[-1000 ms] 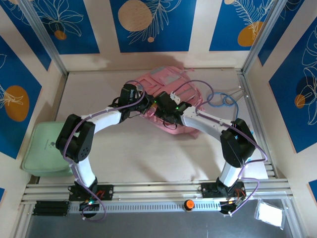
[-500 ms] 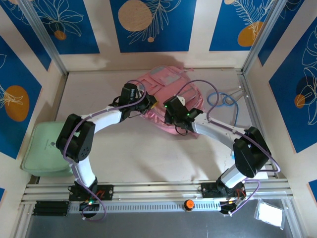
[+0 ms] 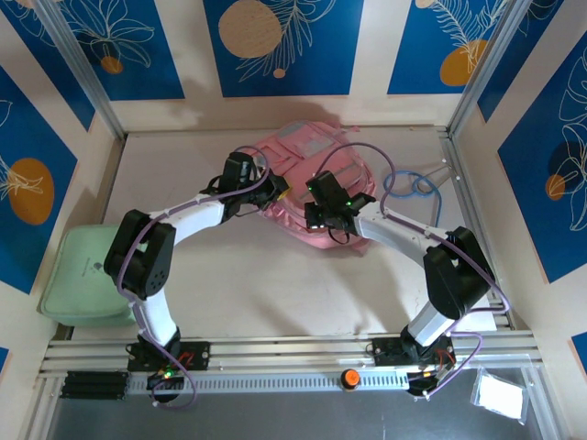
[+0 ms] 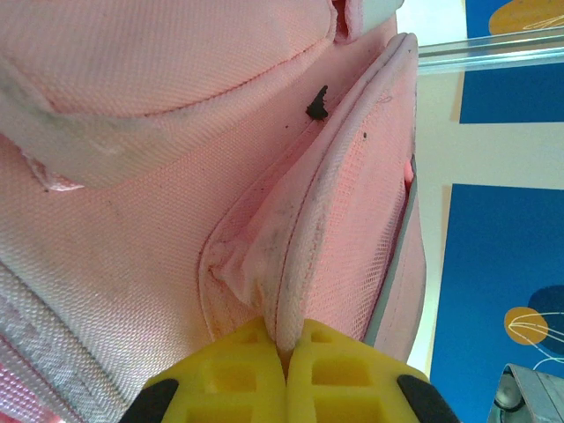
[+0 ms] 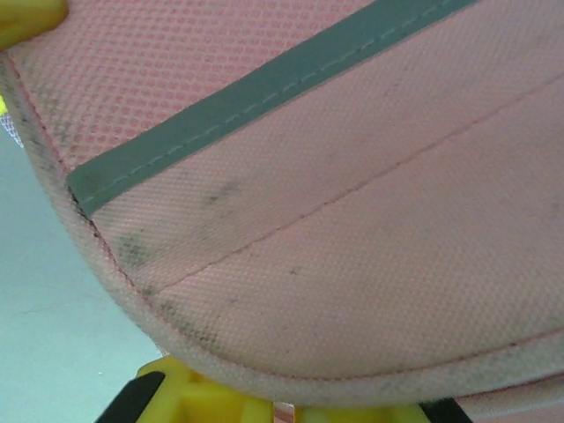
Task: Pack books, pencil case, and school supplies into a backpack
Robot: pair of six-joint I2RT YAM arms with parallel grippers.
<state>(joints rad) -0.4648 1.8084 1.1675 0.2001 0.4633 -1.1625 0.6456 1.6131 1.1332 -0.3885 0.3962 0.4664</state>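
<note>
Pink fabric backpack [image 3: 303, 151] lying at the far middle of the white table [image 3: 275, 284], pinched from two sides

The near half of the table in front of the bag is bare, and a mint-green rounded box [image 3: 83, 270] sits at the table's left edge, well apart from the bag; the left gripper [image 4: 286, 339] is clamped tight on a piped flap edge at the bag's left side, with the fabric rising straight from between its yellow pads; the right gripper [image 5: 282, 407] is all but closed at the bag's near rim, below a grey strip [image 5: 264, 88], with a sliver of pink showing between its pads; a looped blue cable [image 3: 410, 186] lies near the bag's right side, by the right-hand rail
</note>
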